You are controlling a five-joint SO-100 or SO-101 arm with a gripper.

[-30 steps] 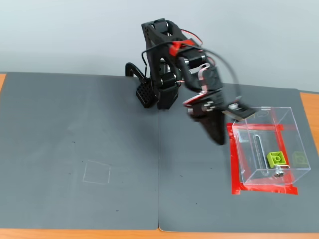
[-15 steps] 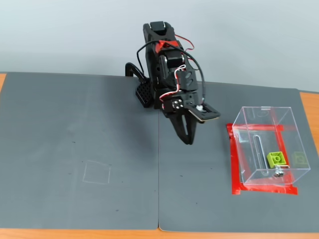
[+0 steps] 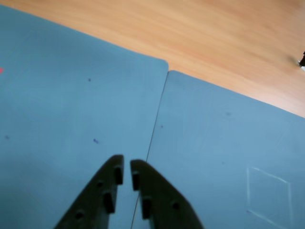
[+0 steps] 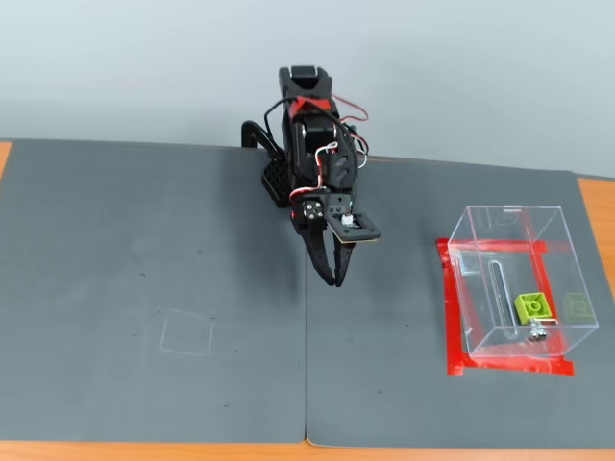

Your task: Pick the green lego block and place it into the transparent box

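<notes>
In the fixed view the green lego block (image 4: 533,306) lies inside the transparent box (image 4: 480,230), near its lower front wall, beside a small metal piece (image 4: 538,333). A faint green reflection shows on the box's right wall. The box stands on a red-taped patch at the right. My black gripper (image 4: 333,279) hangs folded in front of the arm base at mat centre, far left of the box, jaws nearly together and empty. In the wrist view the gripper (image 3: 127,168) points at bare grey mat with a narrow gap between the fingers; block and box are out of that view.
Two grey mats meet at a seam (image 4: 306,384) under the gripper. A chalk square (image 4: 186,333) is drawn on the left mat; it also shows in the wrist view (image 3: 269,196). Wooden table (image 3: 214,43) borders the mats.
</notes>
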